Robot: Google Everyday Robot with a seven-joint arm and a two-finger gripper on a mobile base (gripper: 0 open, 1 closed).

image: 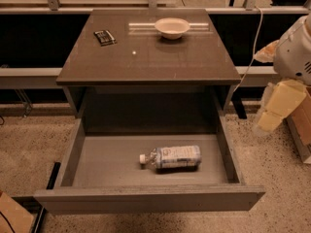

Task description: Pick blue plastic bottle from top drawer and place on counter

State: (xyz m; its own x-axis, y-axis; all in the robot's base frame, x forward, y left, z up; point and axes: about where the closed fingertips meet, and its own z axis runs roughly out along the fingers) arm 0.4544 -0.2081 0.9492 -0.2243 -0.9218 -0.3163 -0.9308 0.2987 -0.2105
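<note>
While the gripper [278, 106] hangs low at the right edge of the view, outside the cabinet and well apart from the bottle, it is open. The white arm [295, 47] above it slants down and leftward. The blue plastic bottle [171, 157] lies on its side in the open top drawer [146, 198], cap to the left, while the counter [146, 62] carries a white bowl [172, 27] and a small dark object [104, 37].

The counter [146, 62] bears a white bowl [172, 27] and a small dark object [104, 37], end effector [272, 111] to its right

Speckled terrazzo floor [24, 144]; dark panels [34, 40] behind, pale ledge [26, 76] across; warm light.
</note>
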